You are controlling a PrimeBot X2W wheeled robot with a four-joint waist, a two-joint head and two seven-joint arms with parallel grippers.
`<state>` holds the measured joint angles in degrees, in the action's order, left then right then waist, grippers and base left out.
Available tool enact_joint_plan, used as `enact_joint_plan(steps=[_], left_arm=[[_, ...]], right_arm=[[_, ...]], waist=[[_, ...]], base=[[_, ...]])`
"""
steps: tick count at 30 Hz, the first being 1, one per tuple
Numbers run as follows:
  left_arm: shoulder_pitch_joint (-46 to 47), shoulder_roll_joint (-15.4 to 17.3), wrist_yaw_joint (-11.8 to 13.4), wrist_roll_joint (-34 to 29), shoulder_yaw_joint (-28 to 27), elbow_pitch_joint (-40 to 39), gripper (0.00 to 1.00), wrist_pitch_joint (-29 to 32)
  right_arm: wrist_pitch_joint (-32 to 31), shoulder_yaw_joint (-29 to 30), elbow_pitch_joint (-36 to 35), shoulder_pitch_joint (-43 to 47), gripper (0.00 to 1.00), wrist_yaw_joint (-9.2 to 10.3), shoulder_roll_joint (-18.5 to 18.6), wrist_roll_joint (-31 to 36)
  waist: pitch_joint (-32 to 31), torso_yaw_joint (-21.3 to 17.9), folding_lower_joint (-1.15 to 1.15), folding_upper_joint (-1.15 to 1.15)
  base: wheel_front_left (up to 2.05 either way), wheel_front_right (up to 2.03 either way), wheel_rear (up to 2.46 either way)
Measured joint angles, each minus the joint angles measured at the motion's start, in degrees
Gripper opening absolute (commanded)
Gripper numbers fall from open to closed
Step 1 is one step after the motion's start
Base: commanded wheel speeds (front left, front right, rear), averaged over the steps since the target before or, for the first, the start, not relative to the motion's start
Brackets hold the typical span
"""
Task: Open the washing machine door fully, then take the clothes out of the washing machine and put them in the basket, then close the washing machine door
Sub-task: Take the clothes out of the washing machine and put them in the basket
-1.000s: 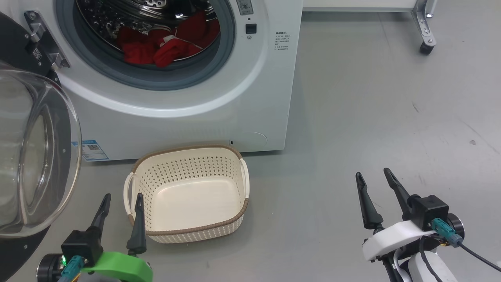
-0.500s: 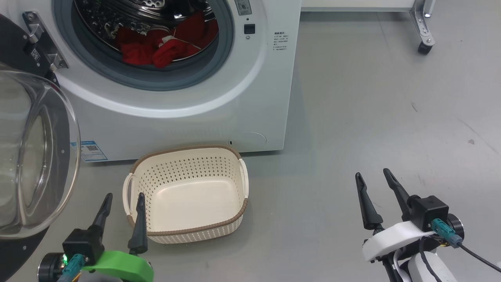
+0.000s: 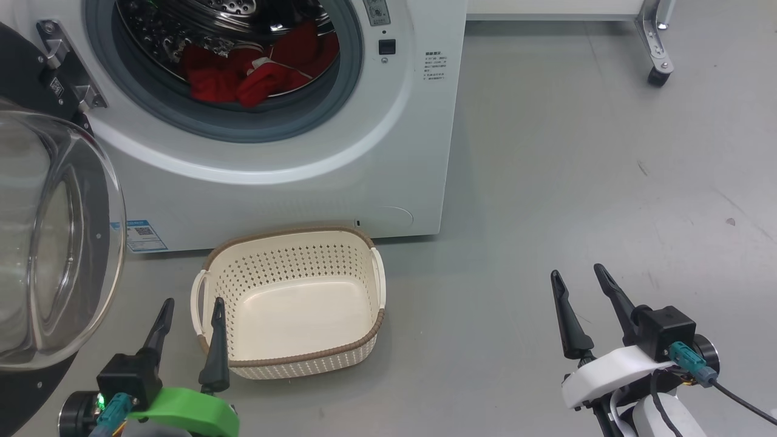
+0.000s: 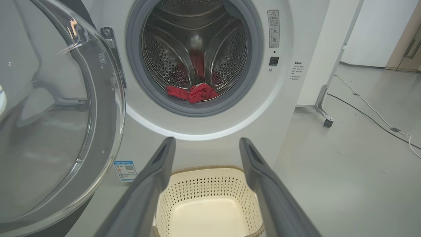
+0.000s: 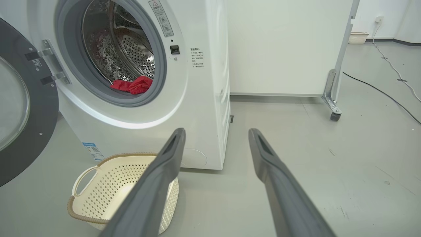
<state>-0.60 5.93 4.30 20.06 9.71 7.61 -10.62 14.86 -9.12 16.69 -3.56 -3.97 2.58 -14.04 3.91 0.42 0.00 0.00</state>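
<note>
The white washing machine (image 3: 388, 158) stands at the top of the head view with its door (image 3: 54, 237) swung open to the left, glass bowl bulging out. Red clothes (image 3: 255, 73) lie at the front of the steel drum, seen too in the left wrist view (image 4: 194, 93) and the right wrist view (image 5: 133, 85). The cream basket (image 3: 291, 303) sits on the floor before the machine, nothing in it. My left gripper (image 3: 191, 303) hovers open at the basket's left handle. My right gripper (image 3: 580, 273) is open over bare floor to the right.
A blue sticker (image 3: 138, 233) marks the machine's lower front. A white panel on a metal foot with a caster (image 3: 658, 73) stands at the back right. A black cable (image 5: 381, 92) and a white one run over the grey floor far right.
The head view has shifted a little; the machine and basket sit slightly lower in it. Neither gripper has moved or changed its opening.
</note>
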Motion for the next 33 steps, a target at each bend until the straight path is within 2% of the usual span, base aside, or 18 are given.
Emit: enact_joint_plan(steps=[12, 33], left_arm=[[-0.9, 0.0, 0.0, -0.1, 0.5, -0.7, 1.0, 0.0], [-1.0, -0.2, 0.2, -0.2, 1.2, -1.0, 1.0, 0.0]], right_arm=[[0.0, 0.1, 0.0, 0.6, 1.0, 0.0, 0.0, 0.0], [0.0, 0.1, 0.3, 0.6, 1.0, 0.0, 0.0, 0.0]], waist=[[-0.5, -0.2, 0.0, 0.0], [-1.1, -0.1, 0.0, 0.0]], base=[[0.39, -0.5, 0.11], [0.85, -1.05, 0.2]])
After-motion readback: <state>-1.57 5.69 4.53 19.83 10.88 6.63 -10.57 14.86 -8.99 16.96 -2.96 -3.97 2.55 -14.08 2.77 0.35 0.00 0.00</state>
